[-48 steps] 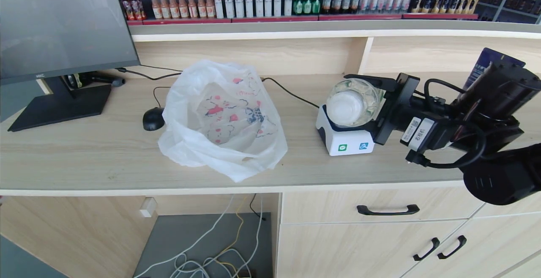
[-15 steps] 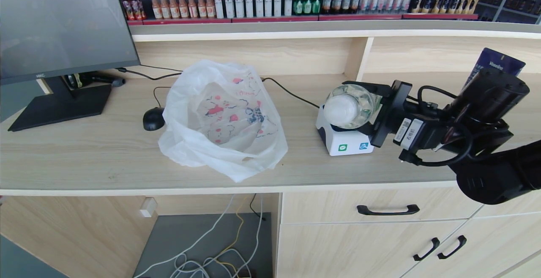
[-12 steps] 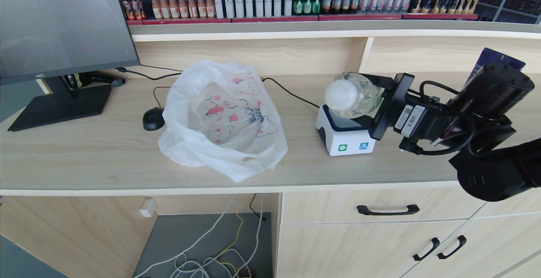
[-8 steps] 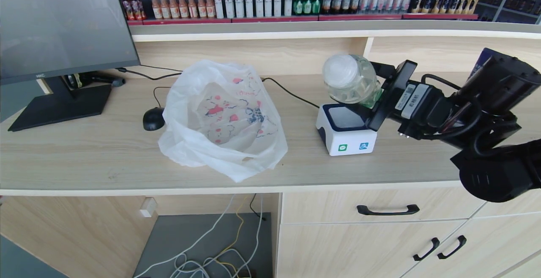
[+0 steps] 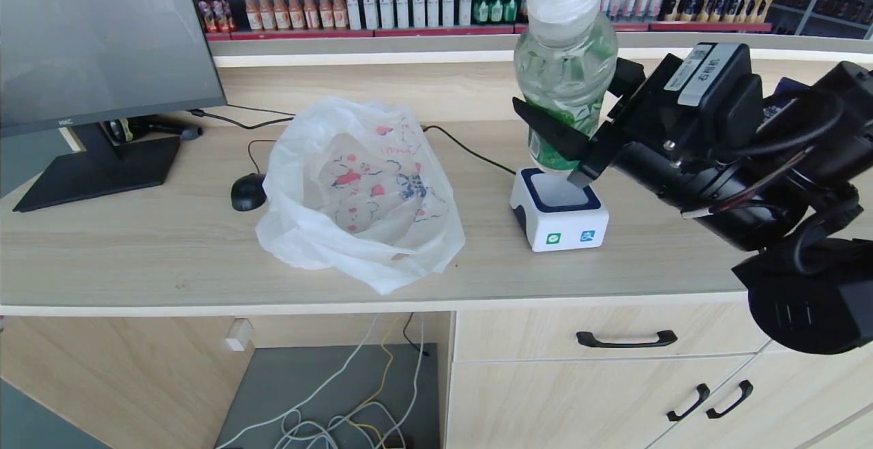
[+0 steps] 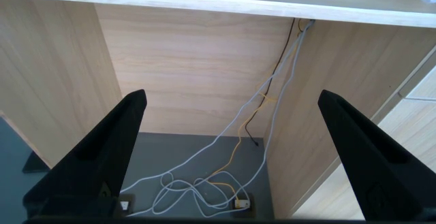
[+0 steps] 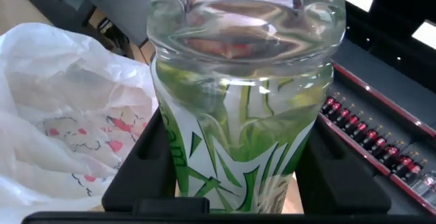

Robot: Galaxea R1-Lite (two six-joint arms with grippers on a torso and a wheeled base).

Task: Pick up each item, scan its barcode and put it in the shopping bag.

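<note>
Well, the bottle (image 5: 565, 60) is pinched in my right claw (image 5: 574, 113), cap up and nearly upright, with its base poking out just below my fingers. I hold it low on the body, across the green label, one finger on each side.

It looks full of clear liquid, so I judge it fairly heavy for its size. Most of that weight stands above my grip, so it will want to tip if I swing it fast. The wall is thin plastic that should give under pressure, and the label film looks smooth. A firm squeeze low on the body therefore seems safer than a hold near the rounded shoulder. It should not shatter, but it could slide through my fingers.

Directly beneath the claw stands the white scanner (image 5: 558, 217), apart from the bottle's base. Off to the claw's left and lower down, the shopping bag (image 5: 361, 196) lies on the counter (image 5: 136, 251), soft and slumped, its mouth open upward. My left claw (image 6: 235, 156) hangs spread, holding nothing, above the counter's height, in front of its edge.
</note>
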